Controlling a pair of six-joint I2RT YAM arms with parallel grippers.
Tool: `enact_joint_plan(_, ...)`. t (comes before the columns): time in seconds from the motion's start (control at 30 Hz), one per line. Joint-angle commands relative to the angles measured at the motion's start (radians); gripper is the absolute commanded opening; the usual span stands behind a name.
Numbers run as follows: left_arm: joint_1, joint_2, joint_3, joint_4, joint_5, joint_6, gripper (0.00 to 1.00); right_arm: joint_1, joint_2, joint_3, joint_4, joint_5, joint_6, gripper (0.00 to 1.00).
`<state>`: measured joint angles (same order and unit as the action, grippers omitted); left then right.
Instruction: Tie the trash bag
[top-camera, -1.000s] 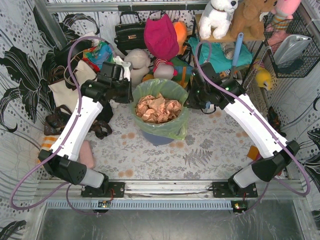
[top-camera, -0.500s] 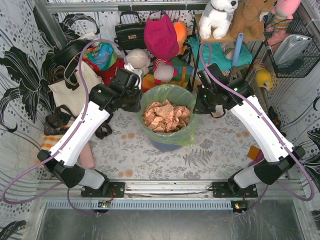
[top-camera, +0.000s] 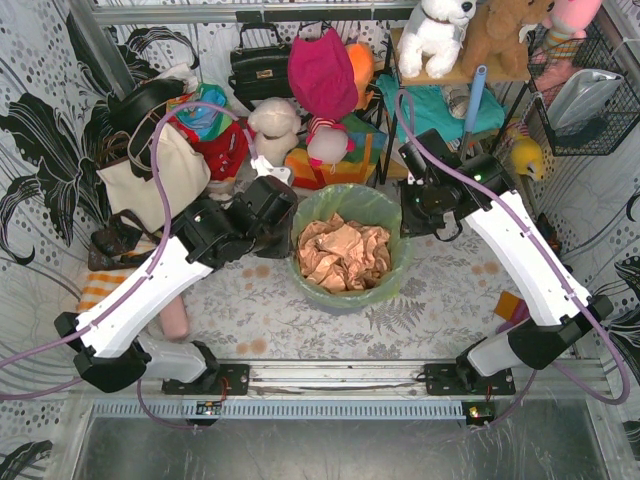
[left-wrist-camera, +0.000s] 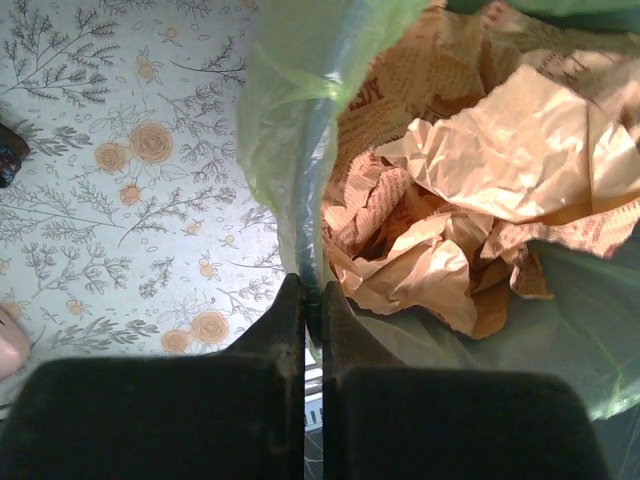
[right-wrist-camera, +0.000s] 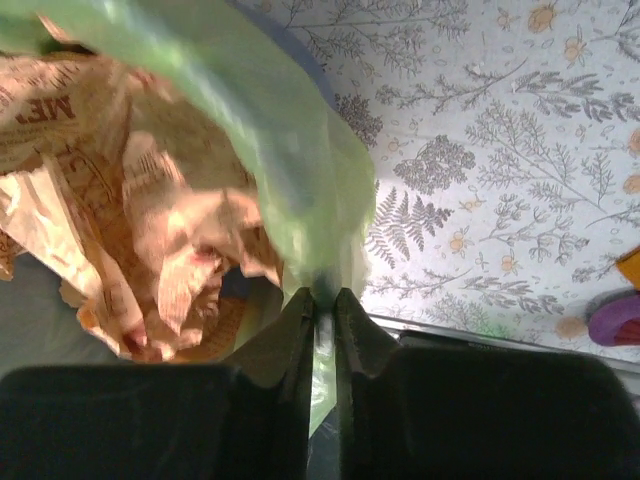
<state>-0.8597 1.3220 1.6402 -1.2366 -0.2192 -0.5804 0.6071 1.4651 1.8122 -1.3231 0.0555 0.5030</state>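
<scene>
You're at the gather step: both rim sides are pinched, no knot yet, and the mouth gapes open.

The trash bag (top-camera: 350, 298) sits mid-tabletop (top-camera: 250, 300), between the two arms, w/ crumpled brown paper (top-camera: 345, 250) filling it nearly to the rim.

Left hand (left-wrist-camera: 313, 292): fingers nearly together, clamped on a thin fold of green film at the bag's left rim. Nothing else is in the grip, and the paper lies just right of the fingers.

Right hand (right-wrist-camera: 322, 298): same story on the right rim. The jaws stand narrow w/ a strip of green film running down between them; that view is blurry, but the film looks properly caught, not just brushed.

Next move, as I read it: bring the two pinched sides toward each other over the paper so the mouth collapses, then cross them for the first loop. You'll need enough slack above the paper, so lift a bit while closing in. Keep both grips tight, b/c the film is thin and slick and could slide out or tear under a hard pull.

From above I can see that a bin holds the bag.
</scene>
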Motion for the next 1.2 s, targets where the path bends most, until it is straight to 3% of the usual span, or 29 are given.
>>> enact_joint_plan(0.0,-0.064,-0.010,-0.035,-0.030,0.116,-0.025,0.08,-0.001,0.012,0.008,0.146,0.006,-0.038,0.14)
enact_joint_plan(0.27,-0.082,-0.048,-0.070,-0.041,0.066,-0.106,0.22,-0.010,0.075,0.023,0.235,-0.004,-0.066,0.16)
enact_joint_plan(0.6,-0.082,-0.123,-0.087,-0.062,0.047,-0.149,0.50,-0.014,0.226,0.176,0.236,-0.094,-0.103,0.19)
enact_joint_plan(0.73,-0.082,-0.136,-0.067,-0.087,0.002,-0.154,0.58,-0.015,0.219,0.195,0.200,-0.071,-0.103,0.33)
enact_joint_plan(0.97,-0.082,-0.143,0.015,-0.109,-0.102,-0.149,0.63,-0.014,0.185,0.292,0.107,-0.004,-0.106,0.61)
enact_joint_plan(1.17,-0.078,-0.191,0.040,-0.071,-0.215,-0.152,0.67,-0.015,0.074,0.248,0.128,0.040,-0.094,0.75)
